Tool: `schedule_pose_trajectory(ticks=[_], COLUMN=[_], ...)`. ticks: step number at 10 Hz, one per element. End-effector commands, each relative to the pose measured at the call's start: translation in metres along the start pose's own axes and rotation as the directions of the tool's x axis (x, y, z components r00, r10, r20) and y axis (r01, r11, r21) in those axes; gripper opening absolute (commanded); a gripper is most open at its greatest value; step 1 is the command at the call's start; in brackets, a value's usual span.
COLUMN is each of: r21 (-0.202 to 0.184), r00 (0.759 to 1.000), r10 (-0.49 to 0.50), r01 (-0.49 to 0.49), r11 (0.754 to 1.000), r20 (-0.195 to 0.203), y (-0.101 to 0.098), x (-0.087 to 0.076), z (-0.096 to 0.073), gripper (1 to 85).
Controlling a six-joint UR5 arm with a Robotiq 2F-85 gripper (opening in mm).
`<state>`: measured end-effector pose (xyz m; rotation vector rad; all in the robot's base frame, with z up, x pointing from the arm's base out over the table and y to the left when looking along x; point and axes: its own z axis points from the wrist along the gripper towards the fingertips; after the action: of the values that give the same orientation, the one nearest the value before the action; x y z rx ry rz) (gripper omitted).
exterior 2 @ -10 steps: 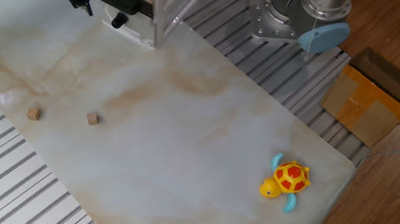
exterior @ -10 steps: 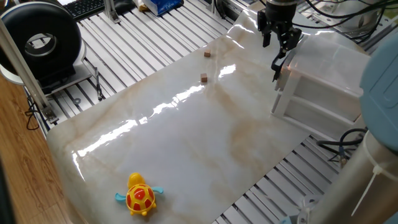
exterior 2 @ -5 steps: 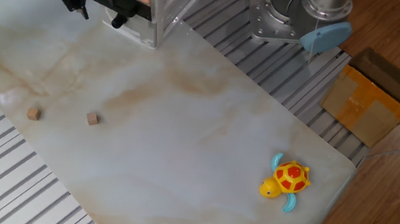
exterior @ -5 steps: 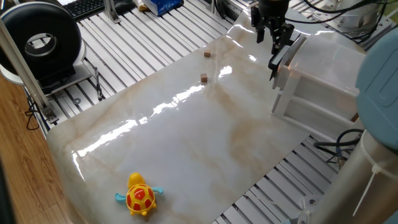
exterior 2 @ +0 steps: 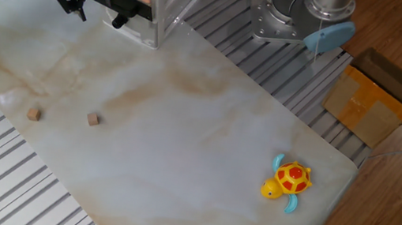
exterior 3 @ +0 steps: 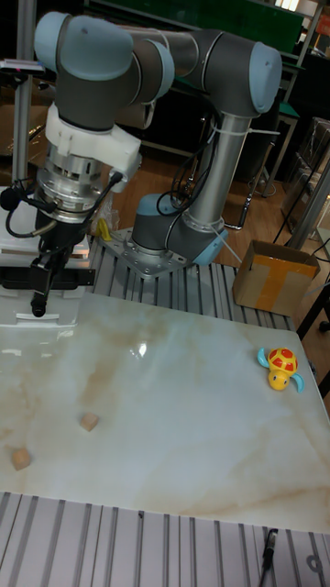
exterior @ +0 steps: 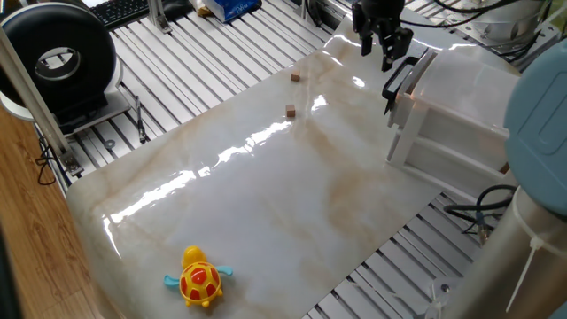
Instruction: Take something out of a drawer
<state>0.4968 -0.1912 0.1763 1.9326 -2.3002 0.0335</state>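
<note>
The drawer (exterior: 409, 78) is the top one of a white translucent plastic unit (exterior: 461, 133) at the right of the marble sheet. It stands pulled out a little, its small dark handle (exterior: 395, 81) facing the sheet. My gripper (exterior: 376, 53) hangs just left of and above that handle, apart from it, open, with nothing between its fingers. The other fixed view shows the gripper (exterior 2: 73, 9) left of the handle (exterior 2: 124, 15). The something is hidden; only a faint orange tint shows through the drawer's plastic.
Two tiny brown cubes (exterior: 295, 77) (exterior: 290, 111) lie on the sheet left of the unit. A yellow and red turtle toy (exterior: 199, 279) sits near the front edge. A cardboard box (exterior 2: 375, 98) stands off the table beside the arm's base (exterior 2: 295, 19).
My gripper has moved left and up, off the drawer handle. The drawer front has stayed where it was and now stands free.
</note>
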Motion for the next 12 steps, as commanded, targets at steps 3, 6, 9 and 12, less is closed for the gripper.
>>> schedule_pose_trajectory(ticks=[3, 6, 9, 12], r21=[-0.057, -0.078, -0.070, -0.088], r00=[0.998, 0.998, 0.999, 0.997], r10=[0.055, 0.047, 0.028, 0.035], r01=[-0.054, -0.045, -0.026, -0.029], r11=[0.997, 0.996, 0.997, 0.996], r20=[0.019, 0.029, 0.040, 0.065], y=[0.027, 0.037, 0.036, 0.042], x=[0.011, 0.013, 0.011, 0.004], z=[-0.011, -0.012, -0.002, 0.007], gripper=[63.7, 72.3, 72.3, 72.3])
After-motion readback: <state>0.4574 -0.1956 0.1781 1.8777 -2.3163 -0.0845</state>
